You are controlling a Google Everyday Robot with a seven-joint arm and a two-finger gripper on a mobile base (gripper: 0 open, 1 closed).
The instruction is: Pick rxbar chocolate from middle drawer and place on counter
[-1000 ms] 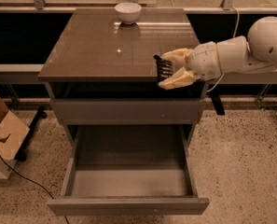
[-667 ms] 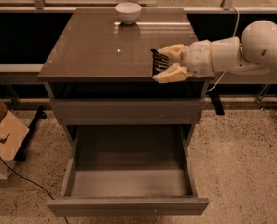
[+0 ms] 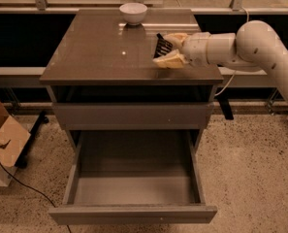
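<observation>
Between the cream gripper's fingers, which are clamping it, the small flat black-wrapped rxbar chocolate is hanging; just beneath them is lying the glossy grey-brown counter surface. Probably light, slick-wrapped, slightly bendable.

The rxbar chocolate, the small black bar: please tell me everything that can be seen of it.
The rxbar chocolate is a small flat bar in a black wrapper; its lettering cannot be read. It is tilted, clamped between the two pale fingers of the gripper, which reaches in from the right. It is above the right part of the glossy grey-brown counter, nearer than the white bowl and apart from it. Whether it touches the counter cannot be told.
</observation>
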